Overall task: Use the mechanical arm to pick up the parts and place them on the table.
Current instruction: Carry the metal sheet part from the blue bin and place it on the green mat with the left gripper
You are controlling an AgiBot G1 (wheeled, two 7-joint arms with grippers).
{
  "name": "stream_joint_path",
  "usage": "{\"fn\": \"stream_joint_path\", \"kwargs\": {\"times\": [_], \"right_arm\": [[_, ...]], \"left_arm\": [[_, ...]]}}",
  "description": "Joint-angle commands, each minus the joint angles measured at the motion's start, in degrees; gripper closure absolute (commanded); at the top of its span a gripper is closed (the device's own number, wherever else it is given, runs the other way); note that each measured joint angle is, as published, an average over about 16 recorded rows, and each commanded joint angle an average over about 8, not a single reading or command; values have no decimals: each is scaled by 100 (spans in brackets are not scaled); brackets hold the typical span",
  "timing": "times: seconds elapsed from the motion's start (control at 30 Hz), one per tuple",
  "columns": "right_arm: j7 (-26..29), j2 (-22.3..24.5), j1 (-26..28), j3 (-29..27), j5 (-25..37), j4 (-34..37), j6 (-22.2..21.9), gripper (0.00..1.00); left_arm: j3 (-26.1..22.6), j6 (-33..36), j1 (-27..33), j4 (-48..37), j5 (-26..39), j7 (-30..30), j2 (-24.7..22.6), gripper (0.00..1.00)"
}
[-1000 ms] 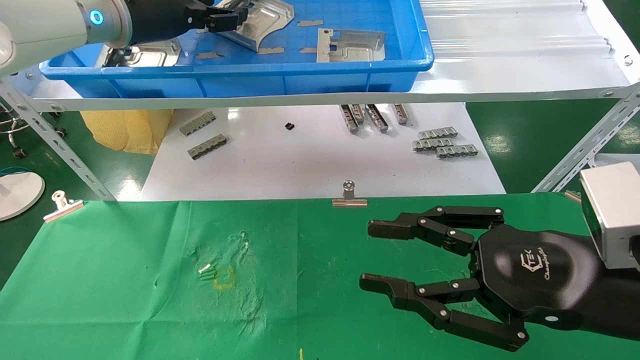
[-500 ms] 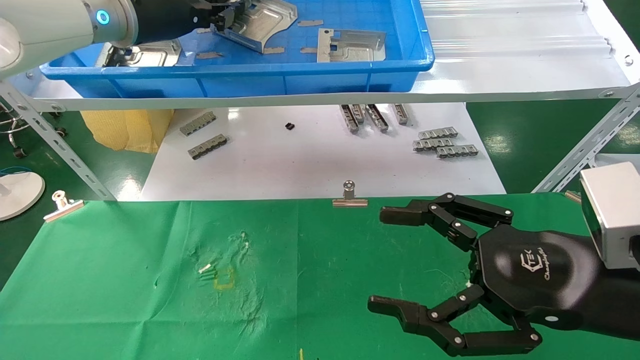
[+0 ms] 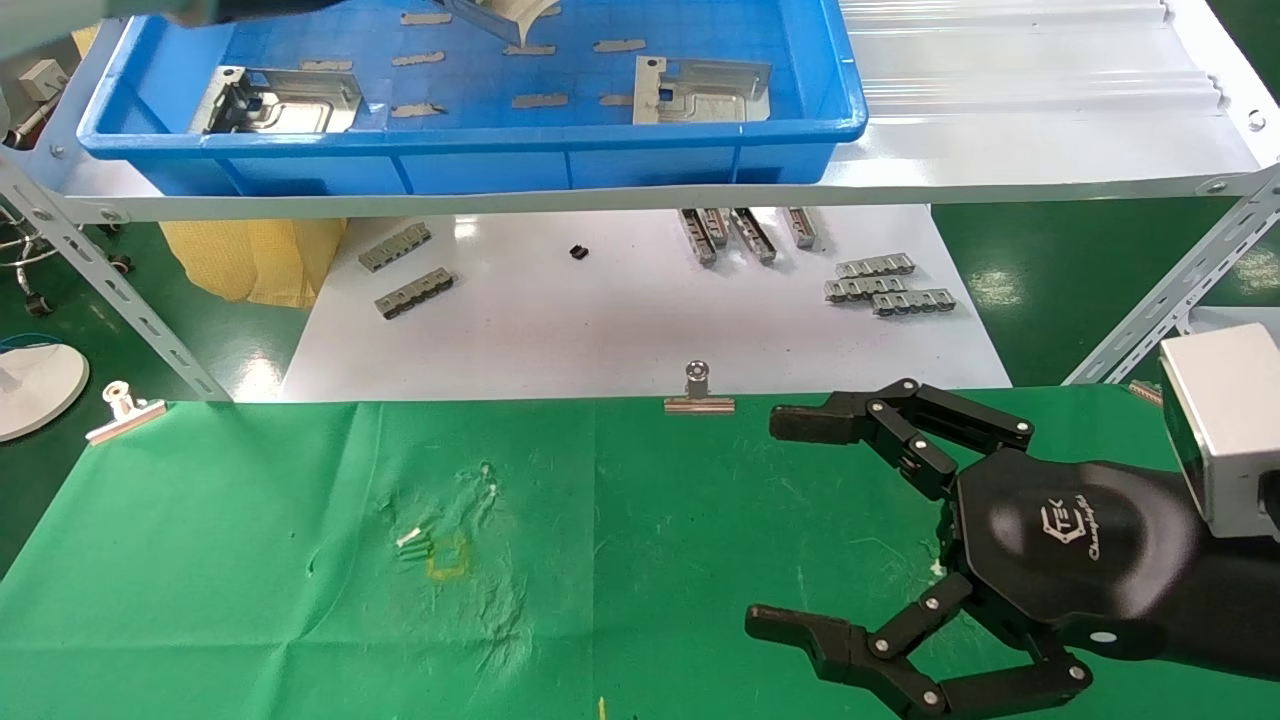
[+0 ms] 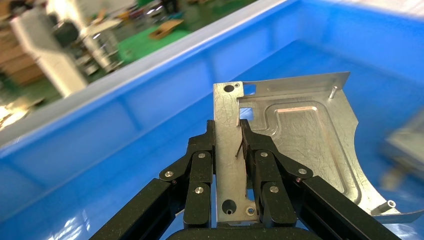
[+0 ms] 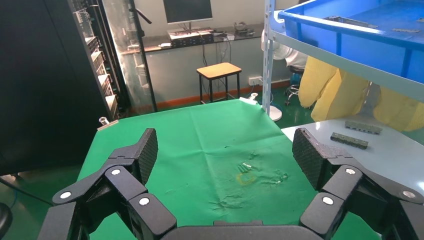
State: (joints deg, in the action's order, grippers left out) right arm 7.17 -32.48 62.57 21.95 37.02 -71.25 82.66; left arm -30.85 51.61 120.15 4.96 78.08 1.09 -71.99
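Note:
My left gripper (image 4: 227,132) is shut on the edge of a silvery stamped plate (image 4: 300,135) and holds it above the floor of the blue tray (image 4: 125,110). In the head view only the lower corner of that plate (image 3: 500,15) shows at the top edge. Two more plates (image 3: 700,88) (image 3: 280,98) lie flat in the tray. My right gripper (image 3: 778,523), with the black TEK palm, is open wide and empty over the right side of the green cloth table (image 3: 250,560). It also shows in the right wrist view (image 5: 226,150).
The blue tray (image 3: 470,135) sits on a white shelf with slanted metal braces (image 3: 1160,300). A white board (image 3: 620,330) below holds grey toothed strips (image 3: 888,288). Silvery clips (image 3: 699,392) (image 3: 125,410) pin the cloth's far edge. A yellow square mark (image 3: 447,557) sits left of centre.
My left arm has lifted the plate up and away, almost out of the head view. My right gripper's fingers have spread wider.

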Motion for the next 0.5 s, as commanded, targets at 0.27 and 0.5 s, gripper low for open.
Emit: {"fn": "stream_joint_path", "kwargs": {"times": [0.27, 0.5], "right_arm": [[0, 0, 0, 0, 0, 0, 0, 0], [0, 0, 0, 0, 0, 0, 0, 0]], "left_arm": [[163, 1745, 32, 245, -294, -832, 662, 100], [238, 3106, 72, 290, -460, -1434, 1186, 100]]}}
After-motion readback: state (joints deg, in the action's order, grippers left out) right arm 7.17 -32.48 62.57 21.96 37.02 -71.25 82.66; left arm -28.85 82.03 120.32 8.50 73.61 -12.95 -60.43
